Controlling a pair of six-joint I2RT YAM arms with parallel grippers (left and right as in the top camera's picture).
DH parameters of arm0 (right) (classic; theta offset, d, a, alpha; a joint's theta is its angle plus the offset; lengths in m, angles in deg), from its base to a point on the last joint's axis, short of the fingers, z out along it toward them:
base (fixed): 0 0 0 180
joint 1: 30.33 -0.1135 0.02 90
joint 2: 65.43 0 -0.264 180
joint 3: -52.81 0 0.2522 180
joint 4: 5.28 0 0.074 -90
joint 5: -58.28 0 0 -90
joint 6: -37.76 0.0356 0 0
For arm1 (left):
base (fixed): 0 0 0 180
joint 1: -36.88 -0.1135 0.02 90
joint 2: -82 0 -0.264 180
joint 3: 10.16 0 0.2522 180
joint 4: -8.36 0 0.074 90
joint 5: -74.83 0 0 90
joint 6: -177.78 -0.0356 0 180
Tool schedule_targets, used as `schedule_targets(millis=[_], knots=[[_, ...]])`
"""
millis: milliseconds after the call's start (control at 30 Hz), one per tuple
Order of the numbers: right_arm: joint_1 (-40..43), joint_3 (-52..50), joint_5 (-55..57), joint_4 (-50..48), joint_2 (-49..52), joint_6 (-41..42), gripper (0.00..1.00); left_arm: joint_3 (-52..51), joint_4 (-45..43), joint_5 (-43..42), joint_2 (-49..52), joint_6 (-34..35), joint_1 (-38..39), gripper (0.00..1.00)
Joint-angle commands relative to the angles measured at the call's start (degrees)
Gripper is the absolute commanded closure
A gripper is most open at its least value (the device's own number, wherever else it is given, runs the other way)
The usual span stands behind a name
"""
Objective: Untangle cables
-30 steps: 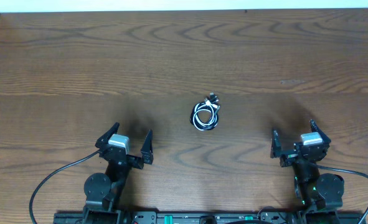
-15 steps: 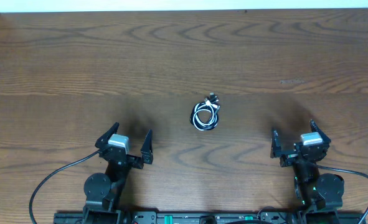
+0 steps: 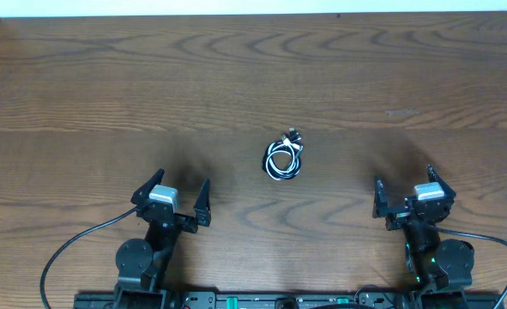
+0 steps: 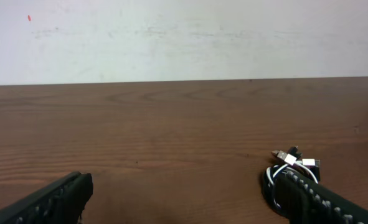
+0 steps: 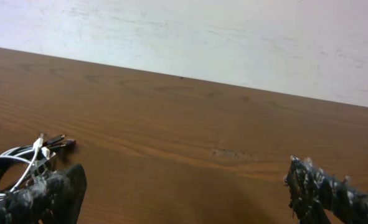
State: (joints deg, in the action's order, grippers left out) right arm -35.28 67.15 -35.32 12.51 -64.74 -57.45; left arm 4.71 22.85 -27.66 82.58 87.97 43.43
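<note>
Overhead view: the left claw [image 3: 183, 179] and the right claw [image 3: 404, 176] both hang well above the near edge of the table [image 3: 81, 86], each with its jaws spread wide and nothing between them. The cables [image 3: 284, 159], one white and one black, lie coiled together in a small loop on the table, ahead of both claws and between them: forward and to the right of the left claw, forward and to the left of the right claw, touching neither. Left wrist view: the coil sits just past the right-hand finger, with the plug ends [image 4: 289, 158] on its far side. Right wrist view: the coil lies beside the left-hand finger.
</note>
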Motion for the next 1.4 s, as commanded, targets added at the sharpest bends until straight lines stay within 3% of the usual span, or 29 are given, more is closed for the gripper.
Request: schedule_targets(millis=[0, 367, 633, 800, 1100, 1367], knots=[[-0.28, -0.26, 0.24, 0.04, -0.04, 0.44, 0.01, -0.87, 1.99, 0.15, -0.35, -0.31, 0.28, 0.02], [-0.28, -0.26, 0.26, 0.07, -0.04, 0.44, 0.01, -0.04, 3.13, 0.13, -0.35, -0.04, 0.28, 0.02], [-0.28, -0.26, 0.24, 0.07, -0.04, 0.44, 0.01, 2.6, 9.44, 0.11, 0.7, 6.36, 0.28, 0.02], [-0.28, -0.26, 0.24, 0.04, -0.04, 0.44, 0.01, 6.47, 15.58, 0.11, 2.56, 10.03, 0.28, 0.02], [-0.28, -0.26, 0.24, 0.04, -0.04, 0.44, 0.01, 18.95, 30.62, -1.51, 9.31, 10.03, 0.28, 0.02], [-0.28, -0.26, 0.24, 0.04, -0.04, 0.44, 0.01, 30.71, 40.04, -7.67, 18.99, 11.56, 0.28, 0.02]])
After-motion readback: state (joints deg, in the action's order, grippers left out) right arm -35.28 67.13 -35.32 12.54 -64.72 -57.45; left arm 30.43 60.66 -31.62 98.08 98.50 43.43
